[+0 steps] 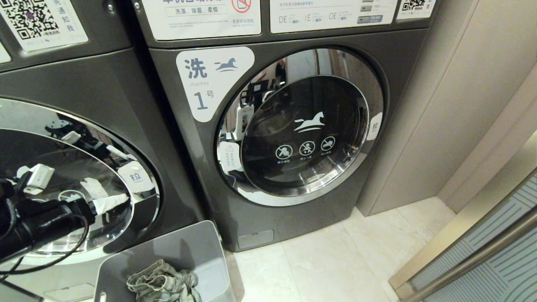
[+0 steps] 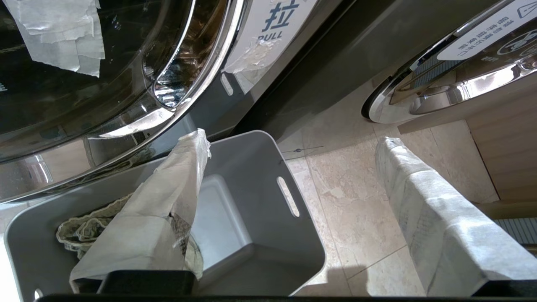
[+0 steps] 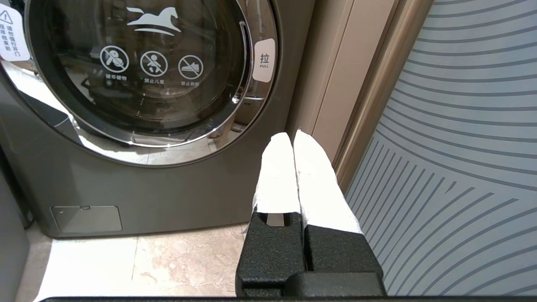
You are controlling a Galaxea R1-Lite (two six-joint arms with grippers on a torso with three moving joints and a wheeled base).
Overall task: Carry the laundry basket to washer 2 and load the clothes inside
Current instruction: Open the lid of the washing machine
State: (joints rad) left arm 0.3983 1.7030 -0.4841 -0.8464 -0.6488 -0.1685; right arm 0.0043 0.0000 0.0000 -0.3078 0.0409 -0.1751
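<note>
The grey laundry basket (image 1: 184, 247) stands on the floor in front of the left washer, and the left wrist view shows its slot handle (image 2: 288, 196). The crumpled pale denim clothes (image 1: 161, 283) lie inside it (image 2: 84, 228). The left washer's chrome door (image 1: 126, 209) is closed, with a pull tag (image 2: 277, 21) at its edge; no number shows on this machine. My left gripper (image 1: 107, 197) hangs open in front of that door above the basket (image 2: 291, 141). One wrapped finger (image 2: 168, 201) is over the basket and the other over the tiles. My right gripper (image 3: 293, 136) is shut and empty, held back and pointing toward washer 1's lower right corner.
Washer 1 (image 1: 293, 138) stands to the right with its round door closed. A beige wall panel (image 1: 453, 105) flanks it, and a striped glass door with a metal frame (image 1: 495, 260) runs along the right. Pale floor tiles (image 1: 327, 268) lie between the basket and that door.
</note>
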